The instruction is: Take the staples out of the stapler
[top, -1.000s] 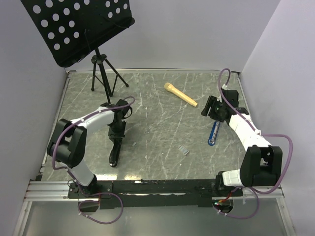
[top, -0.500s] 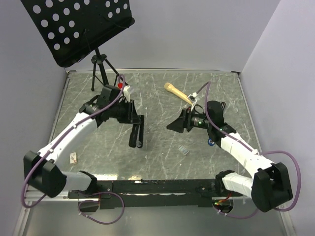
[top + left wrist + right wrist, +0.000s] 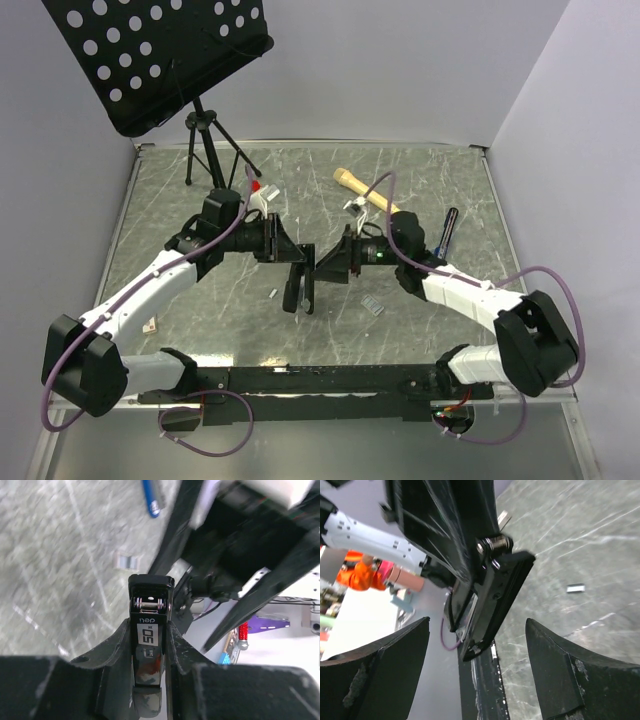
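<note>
**Grey marbled tabletop: stapler in the left claw, right claw wide in front of it**

Grey-green marbled table (image 3: 330, 345) with plain pale walls round it. Working from the near edge outward.

Near left edge: a small tan bit (image 3: 150, 326) lies by the left arm, too small for me to name.

Near centre-right: the staples (image 3: 372, 306), a pale grey strip, lie flat on the table, apart from both claws, just near-right of the stapler. A second tiny pale sliver (image 3: 272, 294) lies just left of the stapler.

Centre: the left gripper (image 3: 148, 635) is clamped narrow on the stapler (image 3: 300, 288), one finger pressed on each long side. The left wrist view shows the black body between the pads, white label up, hinge pin at the outer end. It seems lifted off the table, though I cannot be sure.

The right gripper (image 3: 333, 263) faces it from the right, fingers (image 3: 385, 665) spread wide and holding nothing. In the right wrist view the stapler's end sits in the gap between them, touching neither.

Further right: a blue-and-black pen (image 3: 447, 232) lies on the table, well apart from the claws.

Far centre: a tan handle (image 3: 365, 192) lies at an angle.

Far left corner: a black perforated music stand (image 3: 160, 60) on a tripod.
</note>
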You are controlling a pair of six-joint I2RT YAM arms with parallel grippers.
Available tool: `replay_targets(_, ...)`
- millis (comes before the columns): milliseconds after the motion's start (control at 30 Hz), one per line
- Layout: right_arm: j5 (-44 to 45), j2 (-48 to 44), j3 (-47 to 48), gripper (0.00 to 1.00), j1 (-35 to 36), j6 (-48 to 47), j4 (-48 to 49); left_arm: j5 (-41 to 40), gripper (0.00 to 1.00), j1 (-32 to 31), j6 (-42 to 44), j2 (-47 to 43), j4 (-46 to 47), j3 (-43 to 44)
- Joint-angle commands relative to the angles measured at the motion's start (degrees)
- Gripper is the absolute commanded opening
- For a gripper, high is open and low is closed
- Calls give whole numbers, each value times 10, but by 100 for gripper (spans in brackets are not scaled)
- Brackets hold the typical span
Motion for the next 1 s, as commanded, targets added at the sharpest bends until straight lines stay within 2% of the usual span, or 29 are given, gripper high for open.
replay_targets(0,-6,29,22,84,26,-7,56,60,1,-1,-29,-7,98,21)
replay_targets(133,1,38,15,82,47,-13,57,69,1,0,-38,-5,117,23)
replay_targets(233,14,32,3,73,51,-11,74,71,1,0,-48,-7,135,14)
replay_targets(267,15,31,-3,57,51,-4,84,67,1,-1,-49,-7,134,13)
replay_targets(333,26,29,-15,40,51,13,100,66,1,0,-44,-4,130,13)
replay_targets(367,25,30,-17,28,51,17,116,72,1,-1,-45,-1,134,12)
replay_targets(433,16,35,-21,20,51,43,142,76,1,0,-52,1,140,10)
replay_targets(467,14,36,-22,14,50,50,156,75,9,-1,-53,1,140,10)
replay_targets(500,15,36,-22,12,50,58,164,74,18,-1,-50,0,140,13)
replay_targets(567,21,29,-21,9,48,58,164,77,47,-1,-39,-2,120,17)
replay_targets(633,27,17,-22,6,40,59,156,72,57,-1,-8,-8,93,24)
replay_targets(667,32,12,-24,6,35,62,155,80,66,-1,0,-12,79,21)
replay_targets(733,35,-2,-27,4,27,66,157,93,73,-1,20,-22,70,15)
replay_targets(867,37,-26,-27,3,5,68,142,98,74,-1,26,-33,60,-5)
replay_targets(967,43,-45,-18,3,2,52,110,106,73,-1,8,-37,86,-30)
